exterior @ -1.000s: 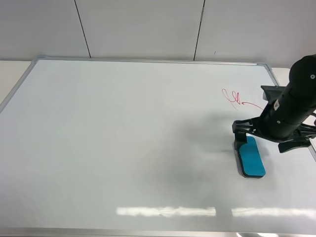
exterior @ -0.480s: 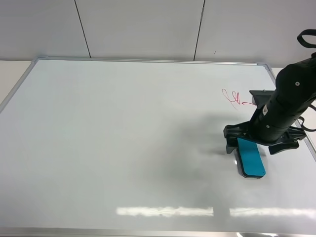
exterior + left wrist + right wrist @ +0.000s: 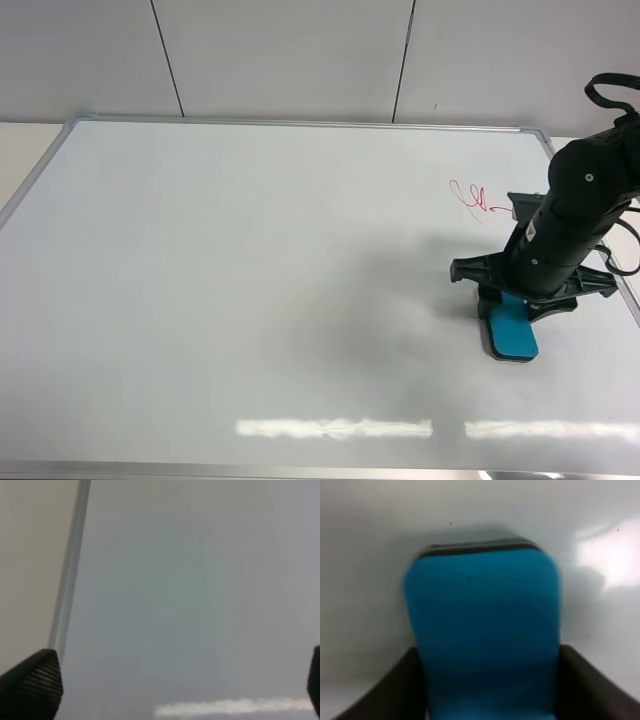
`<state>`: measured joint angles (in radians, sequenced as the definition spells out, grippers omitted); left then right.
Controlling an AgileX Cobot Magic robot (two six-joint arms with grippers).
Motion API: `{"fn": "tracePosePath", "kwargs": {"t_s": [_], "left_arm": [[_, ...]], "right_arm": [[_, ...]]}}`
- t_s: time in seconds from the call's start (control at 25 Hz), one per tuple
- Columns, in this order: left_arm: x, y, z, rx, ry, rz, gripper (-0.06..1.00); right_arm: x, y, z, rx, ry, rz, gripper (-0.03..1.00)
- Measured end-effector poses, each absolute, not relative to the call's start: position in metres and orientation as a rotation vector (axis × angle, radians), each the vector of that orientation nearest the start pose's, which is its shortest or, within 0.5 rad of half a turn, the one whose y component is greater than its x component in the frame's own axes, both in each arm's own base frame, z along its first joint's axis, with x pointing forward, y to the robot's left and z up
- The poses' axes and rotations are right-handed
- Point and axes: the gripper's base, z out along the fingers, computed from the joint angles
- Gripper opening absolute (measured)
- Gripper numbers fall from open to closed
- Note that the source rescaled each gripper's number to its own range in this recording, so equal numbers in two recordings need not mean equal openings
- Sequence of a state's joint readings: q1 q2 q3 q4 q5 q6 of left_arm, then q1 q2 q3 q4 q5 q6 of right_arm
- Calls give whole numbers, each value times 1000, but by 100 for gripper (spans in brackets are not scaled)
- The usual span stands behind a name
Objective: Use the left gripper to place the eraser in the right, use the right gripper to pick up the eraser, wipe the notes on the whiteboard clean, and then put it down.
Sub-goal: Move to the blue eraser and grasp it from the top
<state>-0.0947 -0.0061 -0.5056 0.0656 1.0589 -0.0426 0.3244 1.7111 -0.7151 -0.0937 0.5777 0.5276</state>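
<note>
Dropped onto the teal-blue block eraser [image 3: 514,338], the black two-fingered right gripper [image 3: 514,302] now pinches it.
It rests on the glossy white whiteboard [image 3: 250,250]; the black left gripper [image 3: 172,682] gapes wide, empty.

My view reads as a robot lab or office bay: whiteboard [image 3: 250,300] lying flat, plain pale wall panels [image 3: 280,60] with dark seams at 12 o'clock.
</note>
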Motion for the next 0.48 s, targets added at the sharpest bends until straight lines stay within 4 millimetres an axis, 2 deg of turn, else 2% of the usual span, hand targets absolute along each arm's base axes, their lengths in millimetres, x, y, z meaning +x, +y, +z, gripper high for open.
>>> {"fn": "tracePosePath", "kwargs": {"t_s": [0.04,0.32,0.48], "left_arm": [[-6,6,279,49,2028,-8,100],[-6,6,279,49,2029,-9,100],[-6,6,279,49,2029,-10,100]], "right_arm": [[245,77,122,193,3038,-24,0],[243,77,122,153,3066,-33,0],[242,80,134,126,3072,8,0]]}}
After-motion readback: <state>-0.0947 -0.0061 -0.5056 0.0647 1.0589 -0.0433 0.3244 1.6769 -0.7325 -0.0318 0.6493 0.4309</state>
